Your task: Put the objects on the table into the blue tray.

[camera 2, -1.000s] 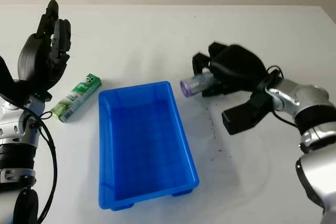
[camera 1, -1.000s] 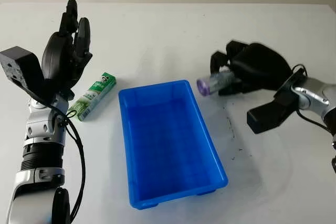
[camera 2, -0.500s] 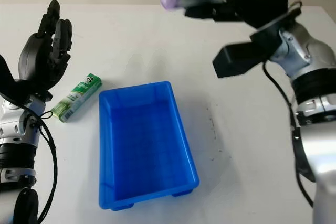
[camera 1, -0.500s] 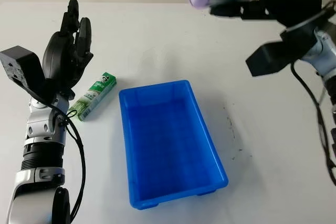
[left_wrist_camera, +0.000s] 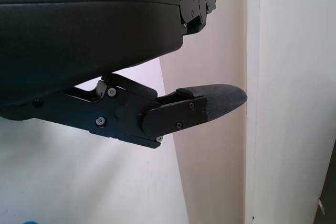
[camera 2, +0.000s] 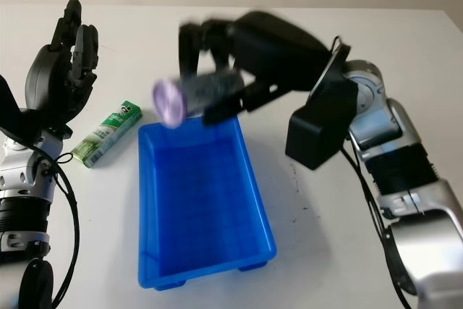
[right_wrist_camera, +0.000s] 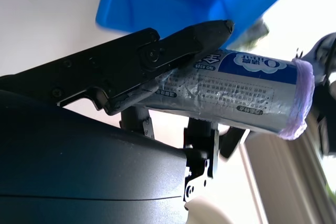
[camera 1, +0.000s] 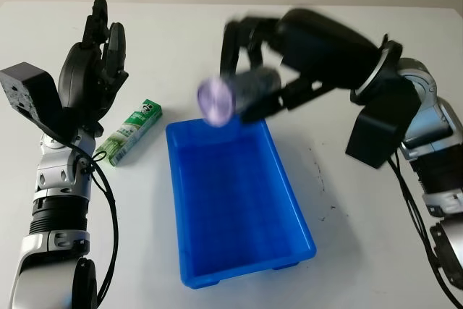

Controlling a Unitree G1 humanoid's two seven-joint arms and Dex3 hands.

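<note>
blue tray (camera 1: 289, 200) interior lies open; green box (camera 1: 130, 132) sits just outside.

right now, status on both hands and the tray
Right hand shut on purple-capped silver roll, above blue plastic tray's far end. Left hand open, raised beside green rectangular box on table. Tray path unobstructed.

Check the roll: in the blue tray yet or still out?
Out. The right hand holds the roll in the air above the blue tray's far rim.
</note>
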